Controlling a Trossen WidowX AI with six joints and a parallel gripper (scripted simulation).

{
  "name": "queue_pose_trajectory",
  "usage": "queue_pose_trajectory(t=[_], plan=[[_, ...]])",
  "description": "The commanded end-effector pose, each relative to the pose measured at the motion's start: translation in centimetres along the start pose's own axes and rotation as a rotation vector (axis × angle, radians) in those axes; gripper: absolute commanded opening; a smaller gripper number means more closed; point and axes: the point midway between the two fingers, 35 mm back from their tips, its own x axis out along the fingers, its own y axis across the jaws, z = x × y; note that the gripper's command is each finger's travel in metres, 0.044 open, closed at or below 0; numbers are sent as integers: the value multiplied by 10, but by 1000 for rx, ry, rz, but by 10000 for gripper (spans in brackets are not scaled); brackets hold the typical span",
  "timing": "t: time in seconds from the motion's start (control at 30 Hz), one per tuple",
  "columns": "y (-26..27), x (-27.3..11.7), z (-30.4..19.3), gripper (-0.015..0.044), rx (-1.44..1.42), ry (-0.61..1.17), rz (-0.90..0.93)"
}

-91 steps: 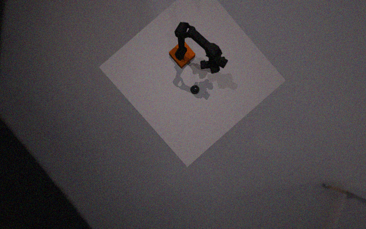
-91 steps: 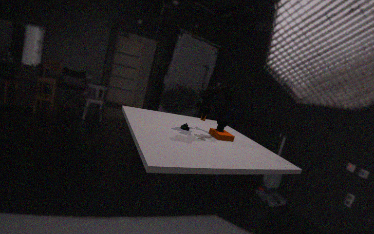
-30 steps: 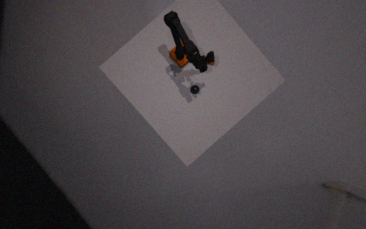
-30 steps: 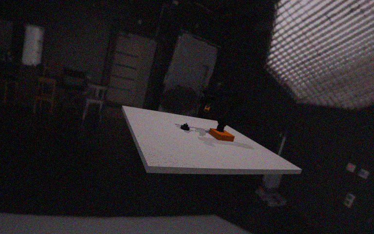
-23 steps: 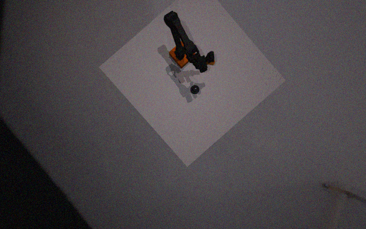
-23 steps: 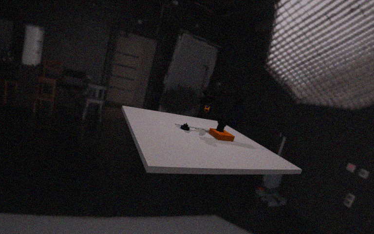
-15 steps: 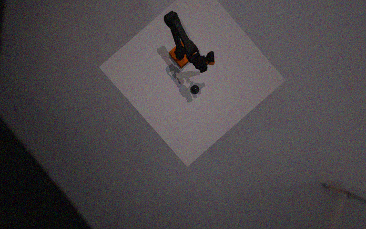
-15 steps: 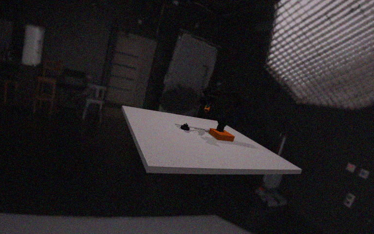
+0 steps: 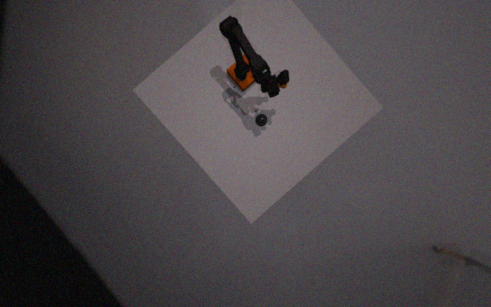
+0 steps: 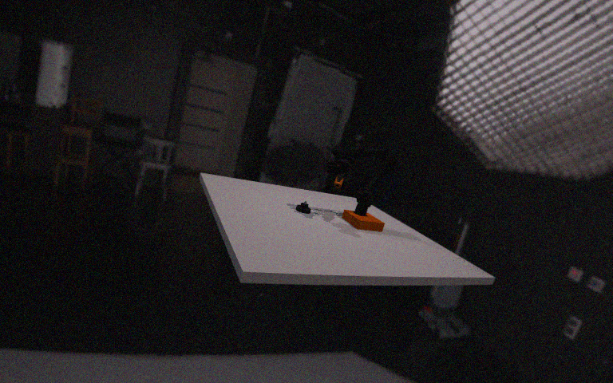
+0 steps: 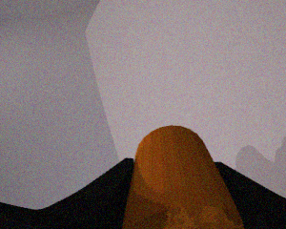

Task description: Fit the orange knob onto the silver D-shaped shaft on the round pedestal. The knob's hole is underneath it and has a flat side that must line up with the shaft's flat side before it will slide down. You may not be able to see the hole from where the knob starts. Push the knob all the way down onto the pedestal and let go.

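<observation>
One black arm is reaching out from its orange base (image 9: 243, 85) (image 10: 371, 224) in the top view, its claw (image 9: 281, 84) (image 10: 338, 179) (image 11: 173, 168) hanging on the far side of the base from the dark edge of the scene. The orange knob (image 9: 283, 86) (image 10: 338, 183) (image 11: 173, 172) is peeking out beside the claw — mostly hidden. The round dark pedestal (image 9: 261, 119) (image 10: 303, 208) is standing near the base, bare of the knob.

In the exterior view the pale bench (image 9: 252, 182) (image 10: 300, 251) (image 11: 195, 72) is carrying base and pedestal, a small shaft rising from the pedestal; the knob is hovering above bench level, nearer the base than the pedestal.

In the wrist view the claw is gripping the knob between its dark fingers — its hole is not showing.
</observation>
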Motion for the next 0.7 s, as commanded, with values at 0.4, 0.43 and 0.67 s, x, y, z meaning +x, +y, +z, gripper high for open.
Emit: queue_pose_trajectory(t=[0.4, 0.43, 0.67], plan=[[-14, 28, 1, 0, -12, -2, -403], [-15, 30, 1, 0, -12, -2, -428], [-23, 43, 1, 0, -11, -3, -604]])
